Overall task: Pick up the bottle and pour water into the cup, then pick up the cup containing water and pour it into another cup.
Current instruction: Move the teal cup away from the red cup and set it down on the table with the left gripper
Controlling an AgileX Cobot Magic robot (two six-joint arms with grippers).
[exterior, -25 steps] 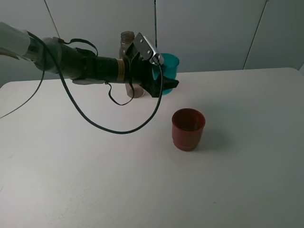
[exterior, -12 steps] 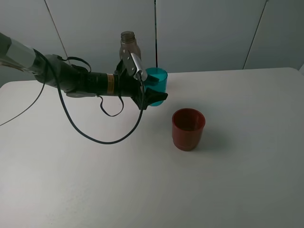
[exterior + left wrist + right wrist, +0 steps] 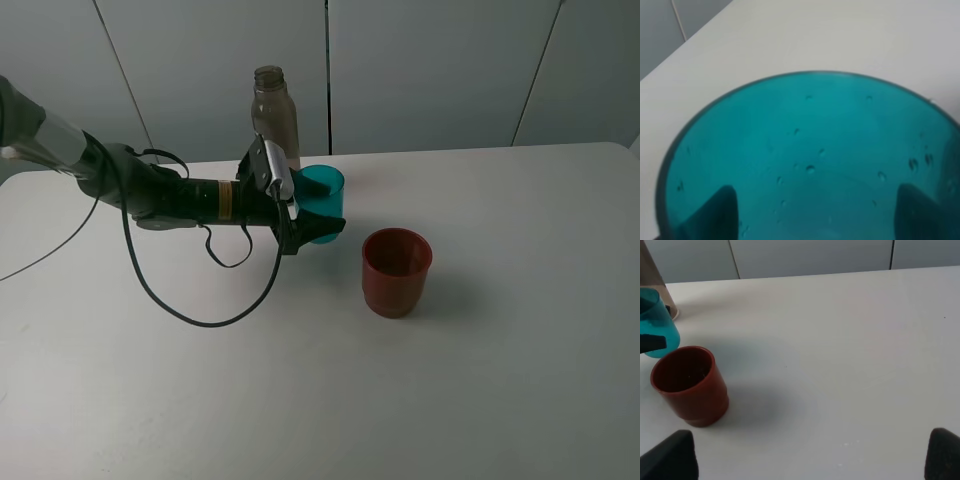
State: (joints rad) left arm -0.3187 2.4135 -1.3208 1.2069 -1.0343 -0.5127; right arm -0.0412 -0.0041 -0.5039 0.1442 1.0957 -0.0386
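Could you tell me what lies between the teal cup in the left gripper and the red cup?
Only bare table separates the teal cup from the red cup, as the exterior high view shows.

A: The table is seen from high up front in the exterior view. The teal cup is filmed super close by the left wrist.

B: And the red cup is shared between the right wrist and exterior views.
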